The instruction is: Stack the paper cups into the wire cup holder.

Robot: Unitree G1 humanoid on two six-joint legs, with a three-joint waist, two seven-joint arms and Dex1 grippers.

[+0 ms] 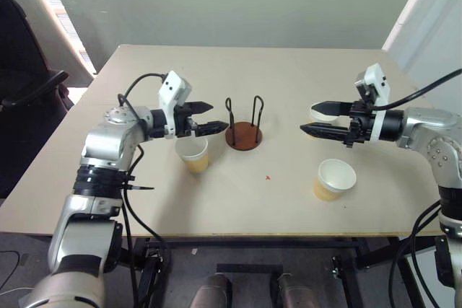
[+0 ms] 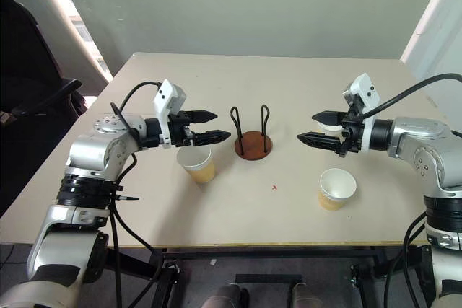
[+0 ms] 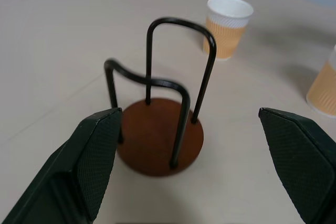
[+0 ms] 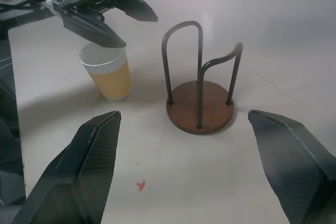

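Observation:
The wire cup holder stands empty at the middle of the table, a brown disc with two black wire loops. One paper cup stands upright just to its left, right below my left gripper, which is open and empty and points at the holder. A second cup stands front right. A third cup is partly hidden behind my right gripper, which hangs open and empty, pointing left toward the holder. Both grippers hover above the table, one on each side of the holder.
The beige table has a small red mark in front of the holder. A black chair stands off the table's left side. A wall runs behind the far edge.

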